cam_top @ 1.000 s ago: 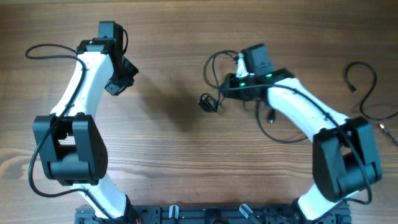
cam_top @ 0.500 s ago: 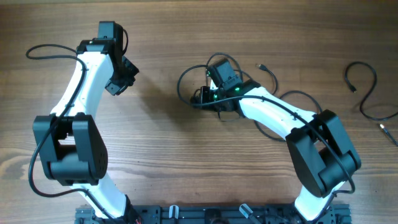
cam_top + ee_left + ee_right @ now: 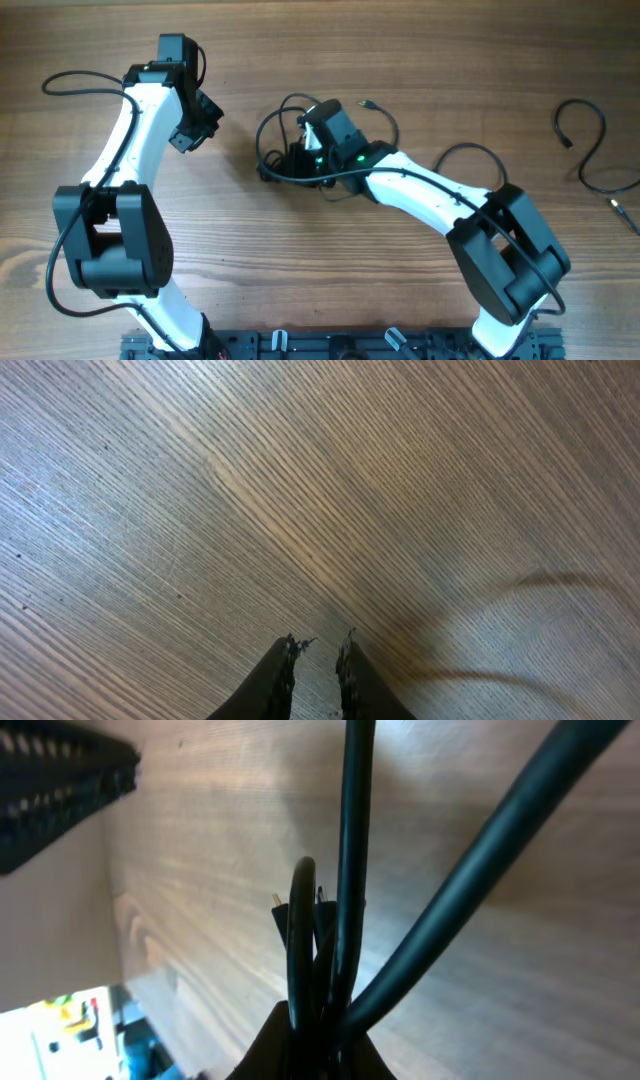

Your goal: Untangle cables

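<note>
Right pincer (image 3: 318, 1042), clamped on the cables (image 3: 353, 840): you hold several strands bunched at its tips, loops fanning beyond them, probably to drag the tangle loose. Left pincer (image 3: 318, 660): slightly parted, empty.

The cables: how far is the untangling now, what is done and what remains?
Done, it seems: one cable lies alone at the far right. In hand: the right gripper has its jaws shut on several cords of the tangled bundle. Left: that bundle is a knot of loops to separate; the left gripper, jaws slightly apart, holds nothing.
</note>
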Motion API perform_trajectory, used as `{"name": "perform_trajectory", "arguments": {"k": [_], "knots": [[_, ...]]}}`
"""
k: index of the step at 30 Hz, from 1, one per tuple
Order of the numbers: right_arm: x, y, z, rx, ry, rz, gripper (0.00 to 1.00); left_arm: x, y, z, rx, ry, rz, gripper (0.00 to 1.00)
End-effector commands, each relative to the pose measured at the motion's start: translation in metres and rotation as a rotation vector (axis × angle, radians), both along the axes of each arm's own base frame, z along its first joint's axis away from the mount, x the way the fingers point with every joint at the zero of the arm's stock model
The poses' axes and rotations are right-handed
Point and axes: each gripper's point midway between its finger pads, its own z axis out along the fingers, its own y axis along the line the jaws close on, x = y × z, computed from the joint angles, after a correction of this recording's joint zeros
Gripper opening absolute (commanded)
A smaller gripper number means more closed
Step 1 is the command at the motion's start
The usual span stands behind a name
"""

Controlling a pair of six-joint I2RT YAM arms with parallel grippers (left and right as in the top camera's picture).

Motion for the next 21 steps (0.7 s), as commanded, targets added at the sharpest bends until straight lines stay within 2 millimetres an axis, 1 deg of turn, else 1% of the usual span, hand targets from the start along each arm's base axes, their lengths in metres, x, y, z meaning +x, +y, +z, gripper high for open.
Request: {"name": "perform_trajectory", "arguments": {"k": [1,2,3,7,8,9,10,11,13,14,16,18,21], "knots": [[-0.012,0.009,-0.006,0.014,0.05,0.024,0.04,0.006,-0.018,-0.004,-0.093,-0.01,-0.161,0.18],[-0.013,0.01,-0.007,0.014,0.052,0.026,0.07,0.007,-0.025,-0.003,-0.126,-0.02,-0.2,0.18],[-0.014,0.01,-0.007,0.012,0.055,0.029,0.12,0.009,-0.03,-0.003,-0.155,-0.03,-0.23,0.18],[-0.023,0.016,-0.001,0.053,0.074,0.079,0.59,0.01,-0.037,0.0,-0.216,-0.047,-0.282,0.2],[-0.025,0.017,0.001,0.065,0.068,0.1,0.74,0.01,-0.037,0.0,-0.219,-0.047,-0.28,0.2],[-0.025,0.017,0.003,0.072,0.059,0.119,0.82,0.01,-0.035,0.0,-0.22,-0.047,-0.275,0.2],[-0.025,0.015,0.004,0.069,0.049,0.129,0.95,0.01,-0.034,0.0,-0.222,-0.048,-0.271,0.2],[-0.024,0.01,0.004,0.054,0.035,0.135,0.95,0.01,-0.032,0.0,-0.223,-0.048,-0.266,0.2],[-0.02,-0.006,0.002,-0.008,0.008,0.124,0.94,0.009,-0.028,0.0,-0.241,-0.045,-0.251,0.21],[-0.016,-0.02,0.001,-0.067,-0.017,0.109,0.93,0.008,-0.025,0.001,-0.259,-0.046,-0.239,0.24],[-0.012,-0.035,0.006,-0.125,-0.051,0.091,0.93,0.008,-0.02,0.001,-0.279,-0.049,-0.222,0.28],[-0.007,-0.047,0.02,-0.156,-0.097,0.068,0.93,0.008,-0.016,0.002,-0.3,-0.055,-0.206,0.29],[-0.004,-0.052,0.048,-0.15,-0.178,0.051,0.89,0.008,-0.012,0.004,-0.324,-0.063,-0.19,0.29]]}}
